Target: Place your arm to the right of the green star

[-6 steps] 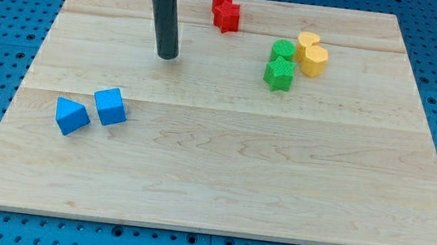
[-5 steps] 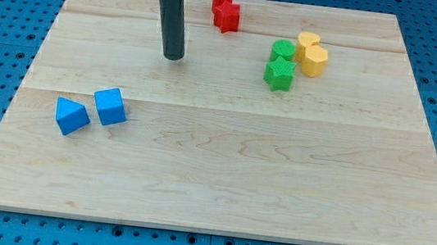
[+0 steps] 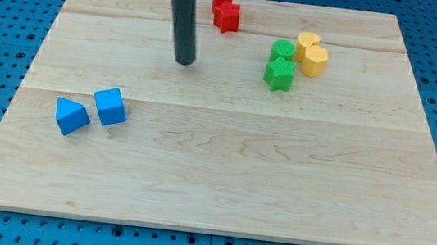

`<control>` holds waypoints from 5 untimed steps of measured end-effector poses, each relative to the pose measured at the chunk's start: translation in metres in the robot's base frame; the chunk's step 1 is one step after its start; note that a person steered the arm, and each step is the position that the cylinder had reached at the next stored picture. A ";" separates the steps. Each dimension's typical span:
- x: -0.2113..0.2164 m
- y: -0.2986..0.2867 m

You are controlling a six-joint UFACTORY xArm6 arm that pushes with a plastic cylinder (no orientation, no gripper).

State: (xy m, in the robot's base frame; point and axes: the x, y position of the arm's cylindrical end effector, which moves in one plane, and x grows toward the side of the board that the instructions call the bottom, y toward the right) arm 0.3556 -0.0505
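The green star lies on the wooden board at the view's upper right. A green cylinder touches it just above. My tip rests on the board well to the left of the green star, about a fifth of the board's width away. The rod rises straight up to the view's top edge.
Two yellow blocks sit right of the green pair, touching them. A red cylinder and a red block stand near the top edge, right of the rod. A blue triangular block and a blue cube lie at the left.
My tip has slid to the right, towards the green star, and slightly down the view. No block has moved.
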 end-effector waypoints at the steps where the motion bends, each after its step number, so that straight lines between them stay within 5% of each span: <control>1: 0.030 0.039; 3: 0.065 0.121; 5: -0.054 0.205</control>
